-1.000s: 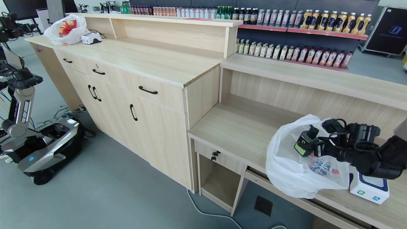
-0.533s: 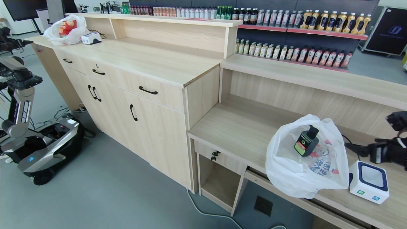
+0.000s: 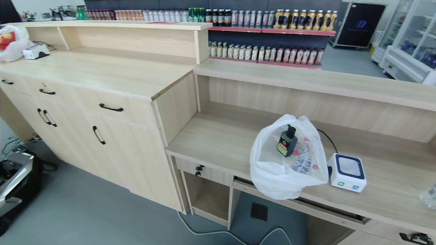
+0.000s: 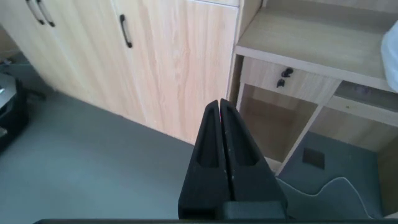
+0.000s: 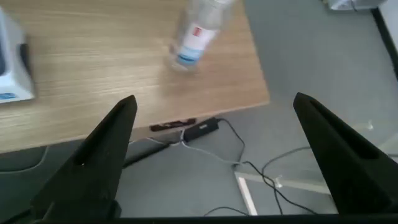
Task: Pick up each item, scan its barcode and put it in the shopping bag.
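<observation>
1. dark bottle [image 3: 287, 145] stands inside the open shopping bag [image 3: 272, 173], centre-right of head view: looks stowed.
2. scanner [image 3: 347, 172] sits just beside the bag, which keeps scan-to-drop short.
3. clear bottle [image 3: 428, 196] stands on the tabletop [image 3: 231, 136], lower right; right gripper [image 5: 214, 102] released near it, likely next pick.
4. left gripper [image 4: 222, 143] clenched, empty, idle.

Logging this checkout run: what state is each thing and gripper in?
White plastic shopping bag: open, on the counter.
Dark bottle with green-red label: upright inside the bag.
White box scanner: beside the bag.
Clear plastic bottle: standing on the counter.
Left gripper: shut, empty.
Right gripper: open, empty.
</observation>
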Available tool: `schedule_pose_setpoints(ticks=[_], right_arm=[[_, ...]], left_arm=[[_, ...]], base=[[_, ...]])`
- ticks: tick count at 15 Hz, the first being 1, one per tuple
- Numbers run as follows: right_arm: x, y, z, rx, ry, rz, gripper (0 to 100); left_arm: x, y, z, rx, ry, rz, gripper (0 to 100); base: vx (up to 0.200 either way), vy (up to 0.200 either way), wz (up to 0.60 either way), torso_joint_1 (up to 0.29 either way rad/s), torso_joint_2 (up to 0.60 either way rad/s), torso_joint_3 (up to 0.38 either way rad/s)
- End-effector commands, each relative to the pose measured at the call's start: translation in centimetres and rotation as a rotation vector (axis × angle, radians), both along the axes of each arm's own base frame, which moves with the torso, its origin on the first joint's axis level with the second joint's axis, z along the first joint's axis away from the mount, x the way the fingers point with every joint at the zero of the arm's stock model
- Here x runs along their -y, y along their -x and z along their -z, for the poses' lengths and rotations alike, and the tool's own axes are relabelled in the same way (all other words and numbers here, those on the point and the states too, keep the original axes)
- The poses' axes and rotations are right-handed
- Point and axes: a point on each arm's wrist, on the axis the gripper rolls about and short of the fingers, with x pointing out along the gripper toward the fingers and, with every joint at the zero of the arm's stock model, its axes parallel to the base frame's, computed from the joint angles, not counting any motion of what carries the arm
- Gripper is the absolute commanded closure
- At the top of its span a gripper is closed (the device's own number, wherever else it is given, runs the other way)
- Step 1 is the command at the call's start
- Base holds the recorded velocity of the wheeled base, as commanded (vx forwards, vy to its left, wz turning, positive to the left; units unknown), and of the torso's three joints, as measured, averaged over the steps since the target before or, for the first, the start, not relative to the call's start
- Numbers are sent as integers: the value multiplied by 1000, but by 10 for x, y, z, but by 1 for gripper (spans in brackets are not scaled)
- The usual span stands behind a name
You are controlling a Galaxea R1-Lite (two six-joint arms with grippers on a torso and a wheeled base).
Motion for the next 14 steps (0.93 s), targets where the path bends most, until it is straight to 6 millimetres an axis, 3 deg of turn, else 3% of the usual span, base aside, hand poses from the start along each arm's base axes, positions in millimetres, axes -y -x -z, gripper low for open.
schedule_pose_setpoints(ticks=[1,3,5,7,9,14], right_arm=[[23,-7,14,-8,7,62,0],[39,-19,17,70,63,68,0],[54,-33,34,145,4,65,0],[60,-44,52,183,-106,-141,0],[69,-58,59,168,-87,-195,0],[73,-109,60,216,-63,-340,0]], left_arm=[[0,0,0,0,0,-1,100],[0,0,0,0,0,-1,100],[0,0,0,0,0,-1,100],[0,0,0,0,0,-1,100],[0,0,0,0,0,-1,100],[0,0,0,0,0,-1,100]], base=[[0,0,-600,-2,-2,2],[0,0,-600,0,5,2],[0,0,0,0,0,0],[0,0,0,0,0,0],[0,0,0,0,0,0],[0,0,0,0,0,0]])
